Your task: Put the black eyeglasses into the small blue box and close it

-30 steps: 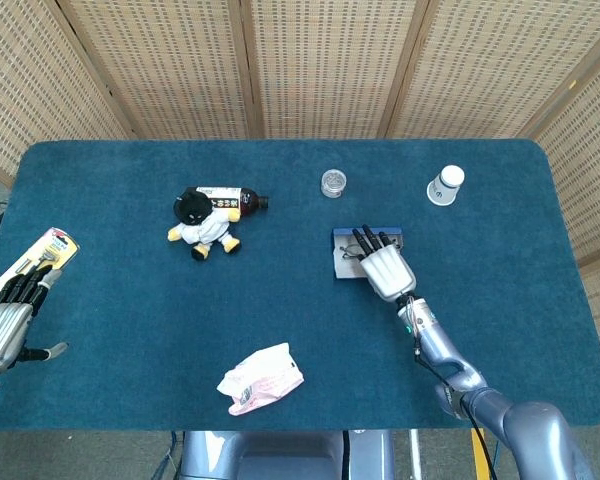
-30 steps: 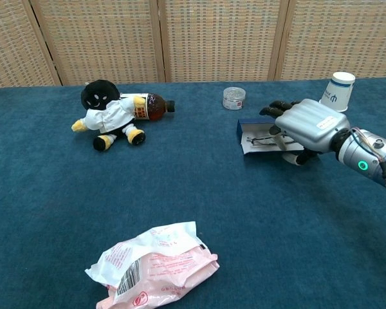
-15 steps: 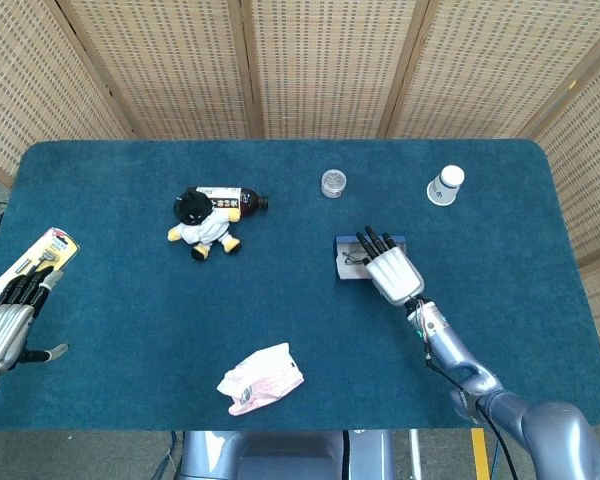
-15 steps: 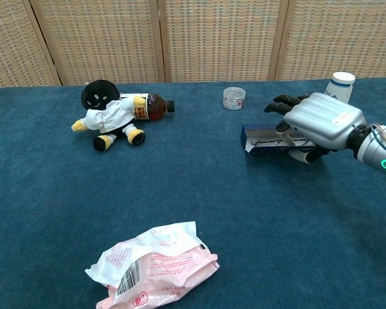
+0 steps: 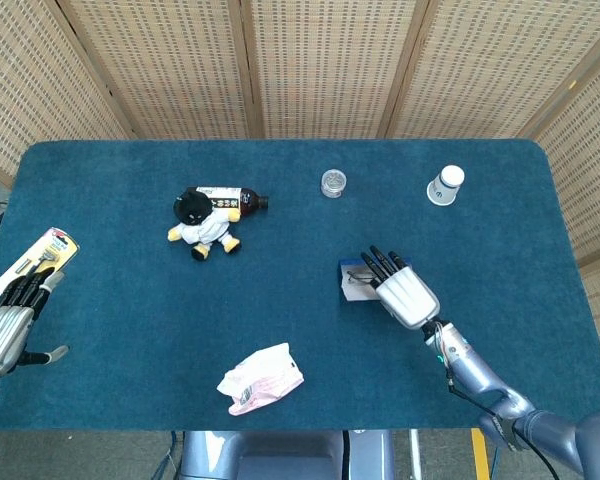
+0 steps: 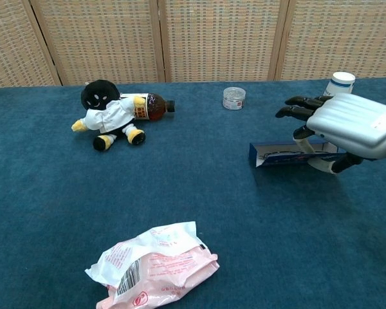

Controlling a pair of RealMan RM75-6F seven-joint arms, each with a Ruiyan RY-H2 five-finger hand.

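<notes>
The blue table (image 5: 130, 180) fills both views. The right hand (image 5: 407, 295) sits over the right part of the box (image 5: 353, 281). In the chest view the right hand (image 6: 350, 125) has its dark fingers (image 6: 296, 111) stretched out above the box (image 6: 289, 155), and its thumb reaches down to the box, so it seems to hold it. The box is open, and the glasses (image 6: 284, 154) lie inside as thin dark lines. The left hand (image 5: 8, 325) hovers at the left table edge; it is open. A pink bag (image 5: 261, 378) lies near the front. A doll (image 5: 202, 226) touches a bottle (image 5: 238, 198). A cup (image 5: 445, 185) and a small jar (image 5: 333, 183) stand at the back.
</notes>
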